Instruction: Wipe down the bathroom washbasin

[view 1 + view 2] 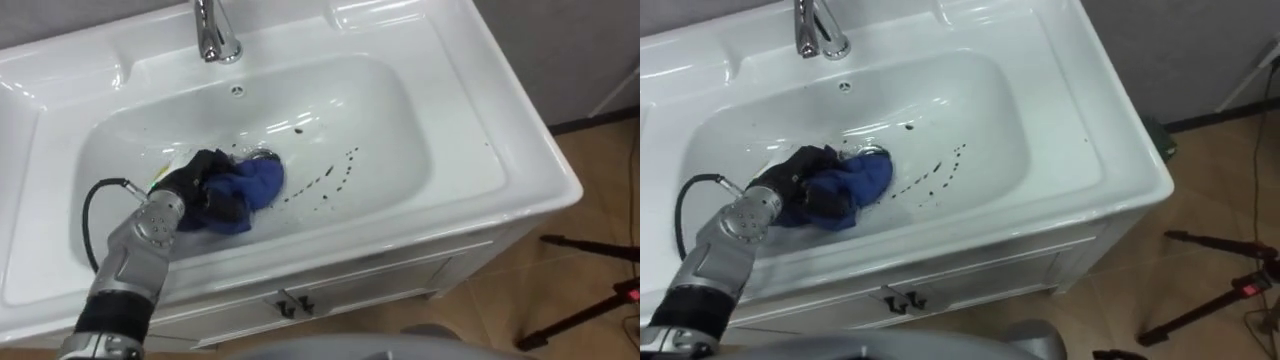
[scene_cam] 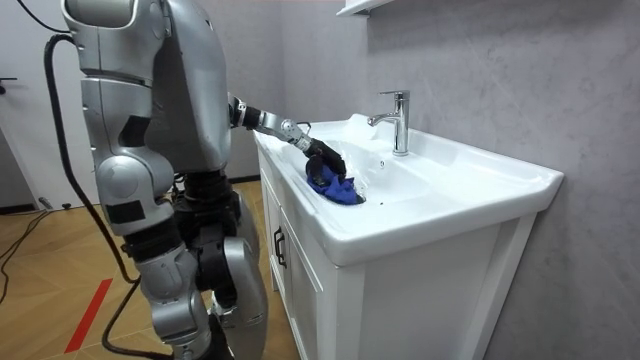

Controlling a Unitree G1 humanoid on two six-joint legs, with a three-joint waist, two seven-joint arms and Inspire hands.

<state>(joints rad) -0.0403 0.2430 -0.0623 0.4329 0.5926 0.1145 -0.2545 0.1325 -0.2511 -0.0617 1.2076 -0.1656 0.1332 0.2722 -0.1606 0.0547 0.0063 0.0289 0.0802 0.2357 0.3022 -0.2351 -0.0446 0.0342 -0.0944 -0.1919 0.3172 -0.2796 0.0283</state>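
The left robot hand (image 1: pixel 197 178) clutches the blue cloth (image 1: pixel 255 185), fingers curled into it, on the basin (image 1: pixel 400 130) floor beside the drain (image 1: pixel 264 154). Best to press the cloth flat and sweep toward the dark specks (image 1: pixel 335 177) lying just beyond it
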